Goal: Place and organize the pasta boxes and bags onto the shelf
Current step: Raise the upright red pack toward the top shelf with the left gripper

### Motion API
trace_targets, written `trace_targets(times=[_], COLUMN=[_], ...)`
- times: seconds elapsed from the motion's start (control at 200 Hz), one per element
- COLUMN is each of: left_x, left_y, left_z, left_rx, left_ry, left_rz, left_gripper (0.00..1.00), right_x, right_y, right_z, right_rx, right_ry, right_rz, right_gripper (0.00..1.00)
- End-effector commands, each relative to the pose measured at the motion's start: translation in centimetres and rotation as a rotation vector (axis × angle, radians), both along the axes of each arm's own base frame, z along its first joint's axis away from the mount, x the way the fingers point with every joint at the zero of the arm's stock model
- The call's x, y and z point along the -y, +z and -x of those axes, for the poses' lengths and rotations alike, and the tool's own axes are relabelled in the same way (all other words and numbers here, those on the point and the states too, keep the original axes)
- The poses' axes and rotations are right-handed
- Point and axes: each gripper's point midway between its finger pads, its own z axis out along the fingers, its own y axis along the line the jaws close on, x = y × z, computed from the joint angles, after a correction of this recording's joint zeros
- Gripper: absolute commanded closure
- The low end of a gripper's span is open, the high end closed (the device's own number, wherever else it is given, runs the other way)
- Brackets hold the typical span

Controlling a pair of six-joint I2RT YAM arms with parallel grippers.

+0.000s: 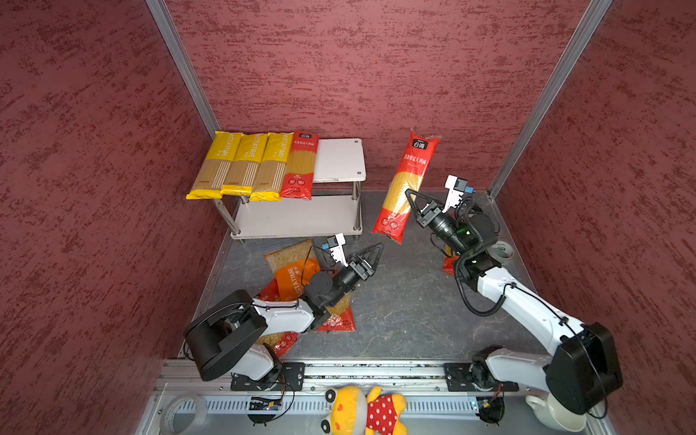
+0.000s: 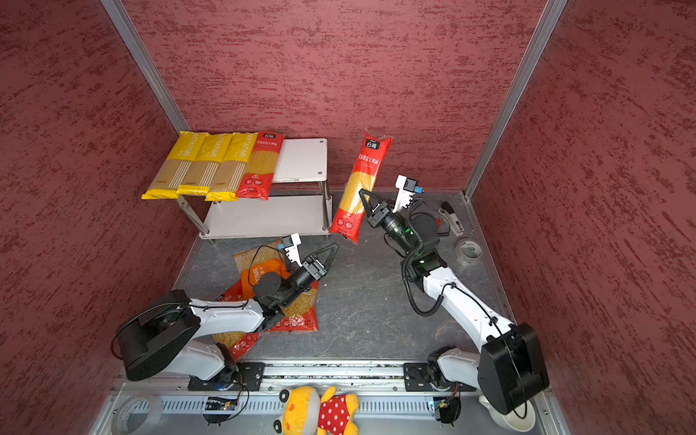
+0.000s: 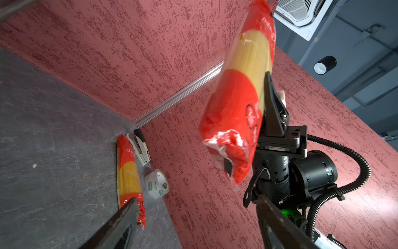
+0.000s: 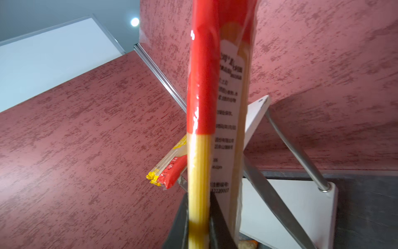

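Observation:
The shelf (image 1: 339, 158) (image 2: 301, 158) stands at the back left. Three yellow pasta boxes (image 1: 244, 165) (image 2: 203, 165) and one red pasta box (image 1: 299, 165) lie side by side on its top board. My right gripper (image 1: 410, 199) (image 2: 365, 199) (image 4: 199, 224) is shut on another red pasta box (image 1: 406, 184) (image 3: 243, 97) (image 4: 202, 107), held upright in the air right of the shelf. My left gripper (image 1: 376, 250) (image 2: 333, 248) (image 3: 197, 202) is open and empty, held well above the table in the middle. Under its arm lie the orange bag (image 1: 292, 275) and red bags (image 1: 339, 320). One more red pasta box (image 3: 129, 172) lies by the right wall.
A stapler (image 2: 452, 218) (image 3: 140, 148) and a tape roll (image 2: 468, 251) (image 3: 157, 183) sit in the right back corner. A plush toy (image 1: 365, 410), a white pot (image 1: 546, 414) and another tape roll (image 1: 184, 410) lie in front of the arm rail. Red walls close three sides.

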Motion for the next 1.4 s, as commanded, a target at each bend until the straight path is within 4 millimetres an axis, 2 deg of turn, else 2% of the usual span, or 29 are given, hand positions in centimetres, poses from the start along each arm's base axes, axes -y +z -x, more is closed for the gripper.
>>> trace_targets(times=[0.0,0.11,0.215,0.446,0.631,0.741,0.997,1.197,1.398], left_x=[0.0,0.2,-0.4,-1.5,-3.0,-3.9,-3.9,-3.8,-3.8], left_y=[3.9,5.9,6.9,7.2,8.6,8.5,8.7,9.0,9.1], left_z=[0.3,0.8,1.0,0.0,-0.6,-1.3,-1.5,-1.5,-1.6], left_rx=[0.093,0.176,0.212,0.199,0.208,0.179,0.166,0.172,0.178], left_ry=[0.016,0.043,0.069,0.122,0.174,0.197,0.185,0.184,0.182], left_rz=[0.106,0.092,0.091,0.111,0.148,0.179,0.201,0.204,0.2], left_gripper=[0.15,0.16,0.16,0.23,0.3,0.37,0.53,0.54,0.66], right_x=[1.1,0.4,0.0,-0.7,-1.2,-1.9,-3.3,-3.7,-3.9], right_y=[8.6,8.7,8.7,8.9,8.4,8.1,6.9,6.3,5.9], right_z=[3.6,3.8,4.0,4.5,4.5,4.3,3.8,3.4,3.2], right_rx=[0.243,0.246,0.242,0.222,0.199,0.183,0.139,0.118,0.104], right_ry=[0.012,0.029,0.046,0.112,0.149,0.196,0.265,0.274,0.276], right_rz=[-0.18,-0.195,-0.211,-0.288,-0.325,-0.336,-0.337,-0.33,-0.326], right_gripper=[1.0,1.0,1.0,1.0,1.0,1.0,1.0,1.0,1.0])
